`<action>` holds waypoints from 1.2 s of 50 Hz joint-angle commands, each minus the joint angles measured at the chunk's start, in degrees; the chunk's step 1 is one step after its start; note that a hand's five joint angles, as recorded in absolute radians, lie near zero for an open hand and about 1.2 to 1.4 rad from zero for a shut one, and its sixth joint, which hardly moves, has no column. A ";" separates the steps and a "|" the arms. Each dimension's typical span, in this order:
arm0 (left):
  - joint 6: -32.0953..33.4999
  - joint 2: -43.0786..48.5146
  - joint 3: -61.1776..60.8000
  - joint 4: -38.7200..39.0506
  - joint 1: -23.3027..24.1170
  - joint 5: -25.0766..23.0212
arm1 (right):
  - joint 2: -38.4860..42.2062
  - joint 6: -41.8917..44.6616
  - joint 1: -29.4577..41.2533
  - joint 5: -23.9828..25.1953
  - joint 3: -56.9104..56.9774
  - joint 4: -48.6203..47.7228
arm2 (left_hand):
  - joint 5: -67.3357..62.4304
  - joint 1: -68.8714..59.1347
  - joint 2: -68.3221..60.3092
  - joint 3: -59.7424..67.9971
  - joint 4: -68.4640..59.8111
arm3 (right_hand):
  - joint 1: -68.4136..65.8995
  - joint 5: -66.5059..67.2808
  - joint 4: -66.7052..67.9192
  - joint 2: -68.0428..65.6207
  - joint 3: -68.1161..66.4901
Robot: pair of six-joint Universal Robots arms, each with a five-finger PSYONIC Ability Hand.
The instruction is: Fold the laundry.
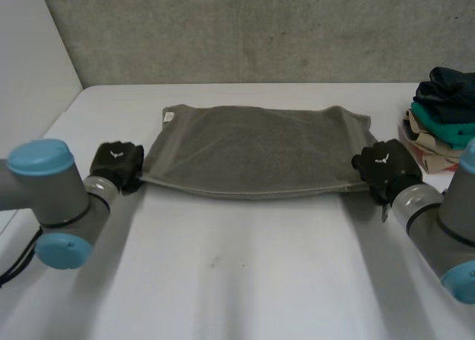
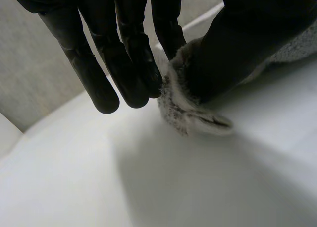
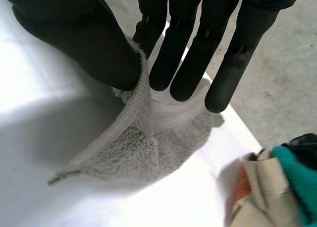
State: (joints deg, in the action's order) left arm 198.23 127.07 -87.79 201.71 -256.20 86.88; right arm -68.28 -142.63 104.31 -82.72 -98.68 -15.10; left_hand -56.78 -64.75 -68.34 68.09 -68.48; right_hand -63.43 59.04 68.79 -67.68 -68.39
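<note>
Left hand (image 1: pixel 116 162) and right hand (image 1: pixel 384 165) each pinched a towel (image 1: pixel 252 151) corner between thumb and straight fingers. Probably best lifted together, edge taut between hands.

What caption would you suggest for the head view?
Left hand and right hand pinch near corners of the grey towel on the white table.

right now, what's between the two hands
In the head view, the grey towel spans the whole stretch, spread on the white table. The left hand pinches its near left corner, the right hand its near right corner.
</note>
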 commanded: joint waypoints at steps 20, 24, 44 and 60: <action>27.64 -29.03 -12.34 -22.41 2.19 0.31 | -8.22 21.78 -3.15 -2.62 17.64 40.68 | -13.22 -15.25 -11.66 11.91 -11.52 | -16.57 10.96 11.21 -12.32 -11.61; 27.48 -16.38 -4.10 -22.06 3.50 0.75 | 0.22 21.35 -2.45 -4.55 22.19 39.02 | -13.22 -15.25 -11.66 11.91 -11.52 | -16.57 10.96 11.21 -12.32 -11.61; 29.41 2.14 48.95 8.70 6.67 9.27 | 8.34 17.04 -2.19 -2.28 40.06 -24.19 | -13.22 -15.25 -11.66 11.91 -11.52 | -16.57 10.96 11.21 -12.32 -11.61; 22.29 -4.46 13.10 6.07 2.19 8.66 | 7.98 4.91 -1.83 1.94 29.96 -2.39 | -13.22 -15.25 -11.66 11.91 -11.52 | -16.57 10.96 11.21 -12.32 -11.61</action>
State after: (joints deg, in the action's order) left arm 222.99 123.31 -61.99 208.66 -252.28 95.79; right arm -61.15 -133.67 102.92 -82.80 -63.78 -24.47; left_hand -57.74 -64.75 -68.63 68.39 -68.77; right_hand -63.43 59.60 68.79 -67.68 -68.40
